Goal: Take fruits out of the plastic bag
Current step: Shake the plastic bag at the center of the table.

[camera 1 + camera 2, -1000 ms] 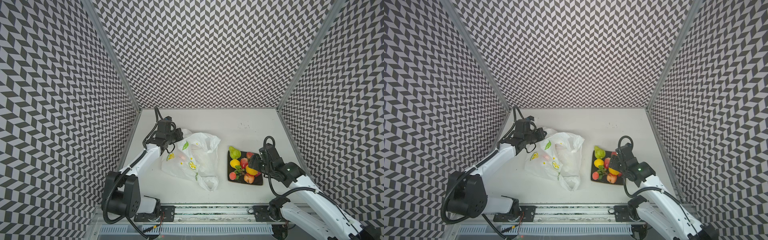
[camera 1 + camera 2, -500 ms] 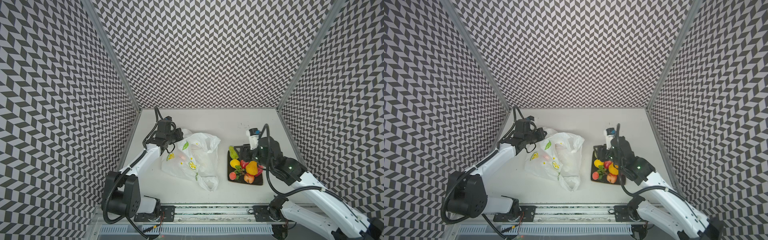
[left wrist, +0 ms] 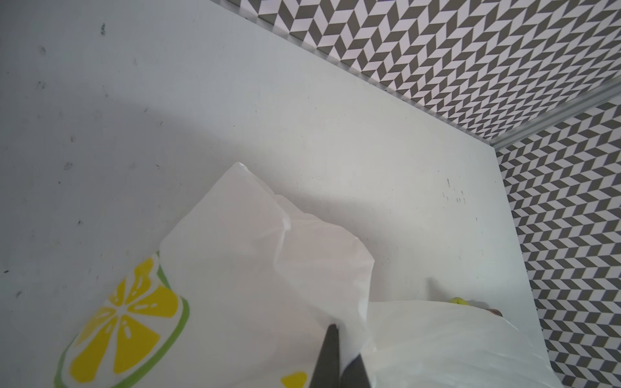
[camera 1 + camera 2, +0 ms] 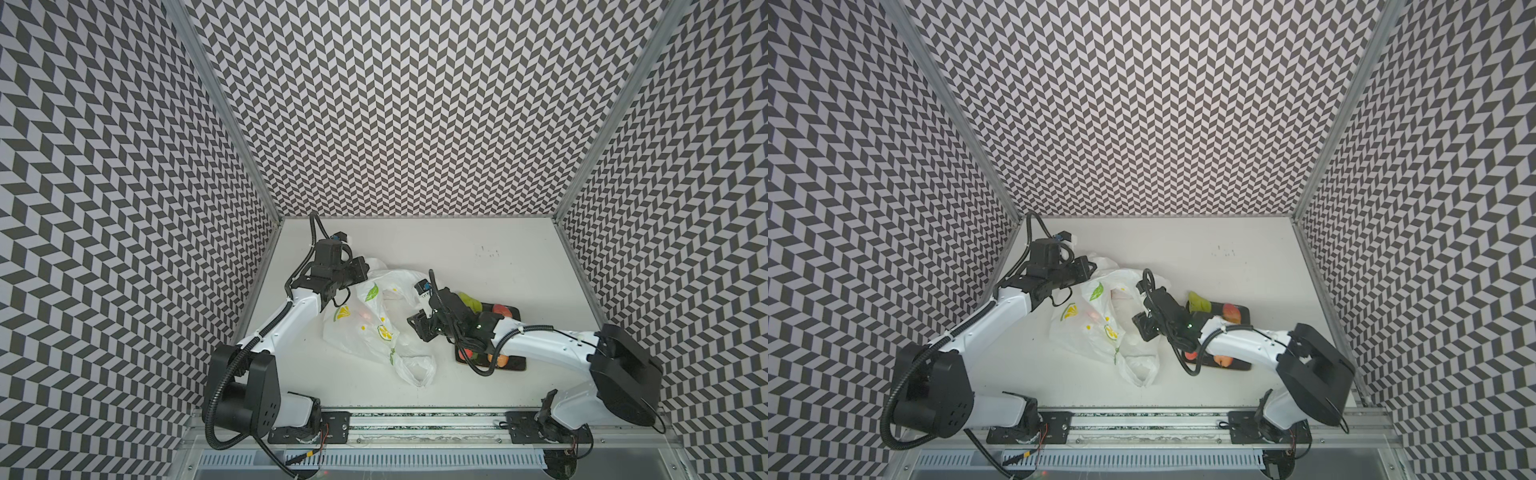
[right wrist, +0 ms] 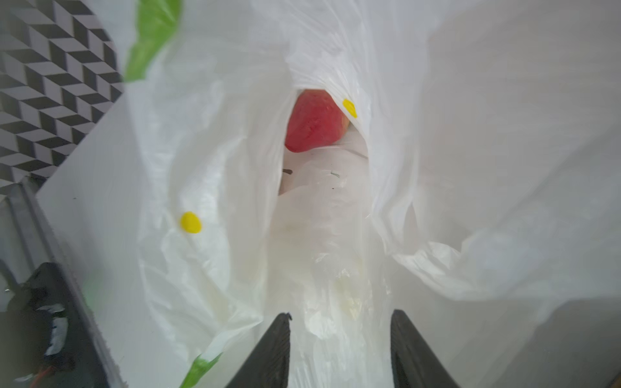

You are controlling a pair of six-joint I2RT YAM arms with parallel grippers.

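Observation:
The plastic bag (image 4: 374,328) (image 4: 1100,324), white with lemon prints, lies crumpled left of centre in both top views. My left gripper (image 4: 361,269) (image 3: 345,341) is shut on the bag's far edge, holding it up. My right gripper (image 4: 416,332) (image 5: 339,315) is open at the bag's mouth, fingers apart over the lower film. Deep inside the bag lies a red fruit (image 5: 312,124), a faint red blur (image 4: 365,328) through the film from above. Other fruits, a green pear (image 4: 469,301) and a red-orange peach (image 4: 501,311), rest on the plate.
A dark square plate (image 4: 514,362) (image 4: 1244,309) sits right of the bag, mostly under my right arm. Patterned walls close off the left, back and right. A metal rail runs along the front edge.
My right gripper has left the plate and swung left to the bag's mouth, its jaws narrowing. The left gripper and the bag have stayed put.

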